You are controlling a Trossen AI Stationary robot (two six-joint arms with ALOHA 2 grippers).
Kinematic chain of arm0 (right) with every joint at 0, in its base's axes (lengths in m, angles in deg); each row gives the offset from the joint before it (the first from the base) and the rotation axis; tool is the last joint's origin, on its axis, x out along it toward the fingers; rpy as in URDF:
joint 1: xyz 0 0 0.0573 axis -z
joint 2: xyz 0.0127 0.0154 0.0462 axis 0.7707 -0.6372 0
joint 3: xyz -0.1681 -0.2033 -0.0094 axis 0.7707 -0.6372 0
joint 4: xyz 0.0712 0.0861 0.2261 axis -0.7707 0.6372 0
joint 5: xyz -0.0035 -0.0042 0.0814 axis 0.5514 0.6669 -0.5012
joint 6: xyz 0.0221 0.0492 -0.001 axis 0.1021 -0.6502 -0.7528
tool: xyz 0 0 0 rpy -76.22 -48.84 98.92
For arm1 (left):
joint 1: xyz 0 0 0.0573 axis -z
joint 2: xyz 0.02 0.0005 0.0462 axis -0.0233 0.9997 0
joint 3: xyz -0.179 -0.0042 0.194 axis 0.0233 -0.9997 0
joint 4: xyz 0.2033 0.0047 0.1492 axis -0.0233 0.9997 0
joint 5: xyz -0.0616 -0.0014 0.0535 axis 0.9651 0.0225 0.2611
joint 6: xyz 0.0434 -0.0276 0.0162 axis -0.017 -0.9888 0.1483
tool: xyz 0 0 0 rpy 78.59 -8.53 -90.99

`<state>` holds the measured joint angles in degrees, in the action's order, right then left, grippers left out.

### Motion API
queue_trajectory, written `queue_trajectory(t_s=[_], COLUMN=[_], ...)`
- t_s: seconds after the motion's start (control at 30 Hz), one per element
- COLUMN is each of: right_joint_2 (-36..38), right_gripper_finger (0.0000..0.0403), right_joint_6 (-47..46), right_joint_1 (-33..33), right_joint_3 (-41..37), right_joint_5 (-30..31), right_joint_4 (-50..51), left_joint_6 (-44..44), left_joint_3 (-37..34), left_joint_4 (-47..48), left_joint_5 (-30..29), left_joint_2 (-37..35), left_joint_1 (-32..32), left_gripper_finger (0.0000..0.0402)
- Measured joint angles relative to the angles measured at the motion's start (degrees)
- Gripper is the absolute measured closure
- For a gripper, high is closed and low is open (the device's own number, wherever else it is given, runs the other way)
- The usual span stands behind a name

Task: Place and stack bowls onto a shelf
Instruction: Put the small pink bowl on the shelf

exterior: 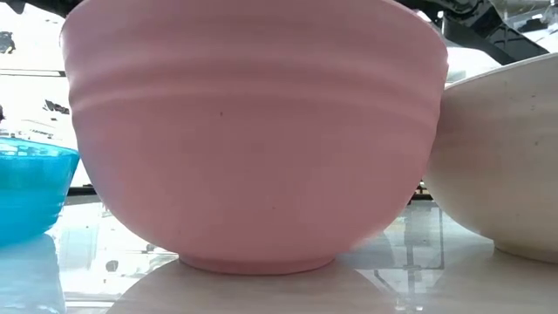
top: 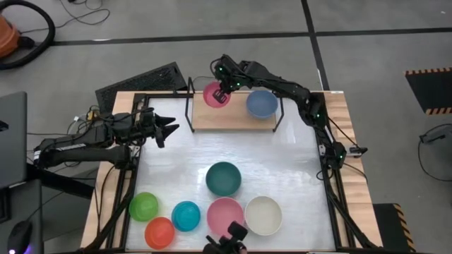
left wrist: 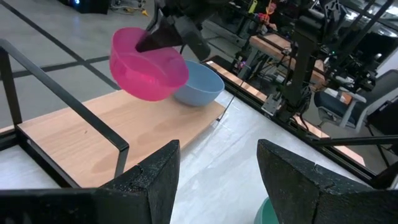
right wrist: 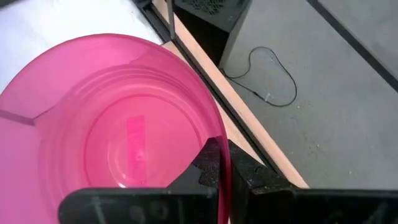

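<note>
Gripping the magenta bowl over the shelf, the right pincer is seen beside the shelved grey-blue bowl; six bowls remain unplaced.

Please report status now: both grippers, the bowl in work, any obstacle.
Right gripper shut on magenta bowl rim, holding it tilted above shelf. Left gripper open, waiting at table's left edge. Grey-blue bowl on shelf, beside it. No obstacle seen.

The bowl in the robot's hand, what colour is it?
Magenta, clearest in the left wrist view; the right hand grips its rim.
</note>
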<state>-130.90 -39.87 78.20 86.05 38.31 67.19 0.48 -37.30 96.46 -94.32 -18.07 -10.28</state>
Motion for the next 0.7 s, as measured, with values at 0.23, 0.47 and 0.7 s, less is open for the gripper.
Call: queue_trajectory(t_s=[0.23,0.47,0.7], right_joint_2=[-4.3,-4.6,-5.8], right_gripper_finger=[0.0376,0.0376,0.0376], right_joint_6=[-1.3,-3.0,-4.6], right_joint_1=[-2.5,-3.8,-4.6], right_joint_3=[0.0,0.1,0.0], right_joint_5=[-0.8,-1.3,-1.4], right_joint_4=[-1.3,-1.6,-3.5], left_joint_6=[-0.2,-0.4,-0.6], left_joint_3=[0.0,0.0,0.0], left_joint_4=[0.3,0.5,0.6], left_joint_5=[0.0,-0.1,-0.1], left_joint_2=[0.0,0.0,0.0], left_joint_1=[0.0,0.0,0.0], left_gripper_finger=[0.0203,0.0203,0.0203])
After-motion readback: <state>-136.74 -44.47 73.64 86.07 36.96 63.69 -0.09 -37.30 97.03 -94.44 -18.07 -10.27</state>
